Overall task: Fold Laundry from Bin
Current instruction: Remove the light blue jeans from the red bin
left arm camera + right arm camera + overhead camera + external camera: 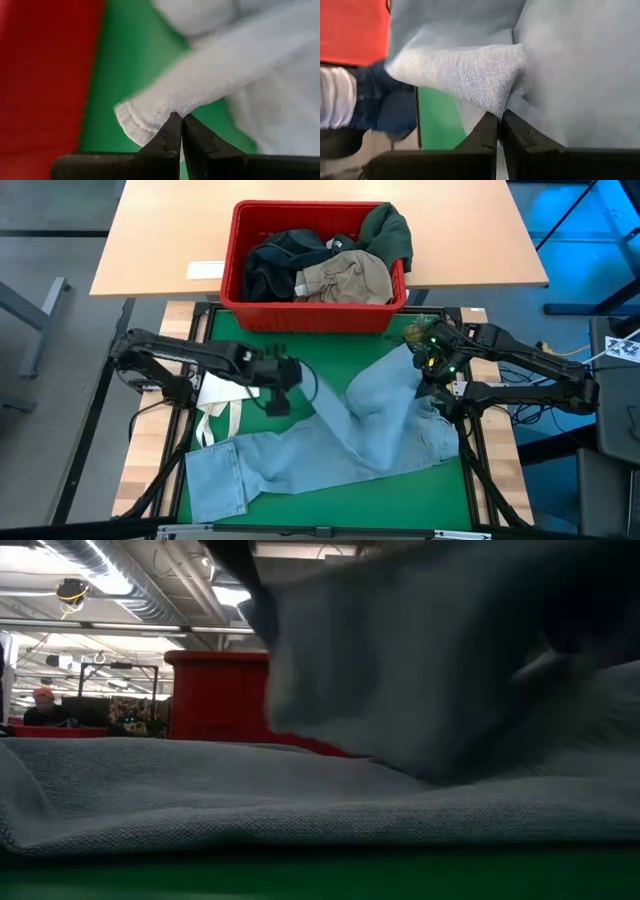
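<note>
At centre frame in the high view, the jeans (340,440) sprawl over the green mat (330,355). The left gripper (180,122), left of centre, pinches a pale hem of them; the right gripper (499,120), at centre right, pinches a denim fold. The bin (315,310) of laundry (330,265) sits above, at top centre.

Overhead looking down, table-level behind jeans (300,790), wrist cameras close — denim shared
</note>
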Tool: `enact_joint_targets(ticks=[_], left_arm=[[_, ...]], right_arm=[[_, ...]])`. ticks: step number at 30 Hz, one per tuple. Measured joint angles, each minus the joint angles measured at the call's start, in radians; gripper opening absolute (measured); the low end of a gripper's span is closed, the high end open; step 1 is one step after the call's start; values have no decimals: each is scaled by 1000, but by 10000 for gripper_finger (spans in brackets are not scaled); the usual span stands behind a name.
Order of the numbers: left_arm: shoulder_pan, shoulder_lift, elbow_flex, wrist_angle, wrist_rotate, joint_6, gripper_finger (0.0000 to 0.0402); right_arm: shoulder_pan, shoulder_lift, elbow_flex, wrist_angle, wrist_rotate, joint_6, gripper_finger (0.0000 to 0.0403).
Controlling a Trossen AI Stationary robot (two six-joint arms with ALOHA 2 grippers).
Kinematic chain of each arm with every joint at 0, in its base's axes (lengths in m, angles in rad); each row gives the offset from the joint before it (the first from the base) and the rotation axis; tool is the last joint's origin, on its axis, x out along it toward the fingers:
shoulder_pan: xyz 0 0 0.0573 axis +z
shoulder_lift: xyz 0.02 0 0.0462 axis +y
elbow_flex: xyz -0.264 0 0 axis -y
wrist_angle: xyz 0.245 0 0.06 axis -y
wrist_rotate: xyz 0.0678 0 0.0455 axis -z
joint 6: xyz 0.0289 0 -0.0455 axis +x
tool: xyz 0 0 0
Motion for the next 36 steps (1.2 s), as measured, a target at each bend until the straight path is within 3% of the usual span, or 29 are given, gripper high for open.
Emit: enact_joint_targets(ticks=[6, 14, 26, 36], left_arm=[[6, -122, 110, -154, -135, -156, 0], [29, -249, 163, -263, -146, -342, 0], [101, -344, 164, -516, -147, -508, 0], [147, -348, 116, -516, -143, -518, 0]], right_arm=[[0, 0, 0, 243, -1, 90, 12], [0, 10, 0, 595, 18, 200, 12], [1, 184, 0, 807, 38, 201, 12], [1, 349, 0, 1008, 44, 197, 12]])
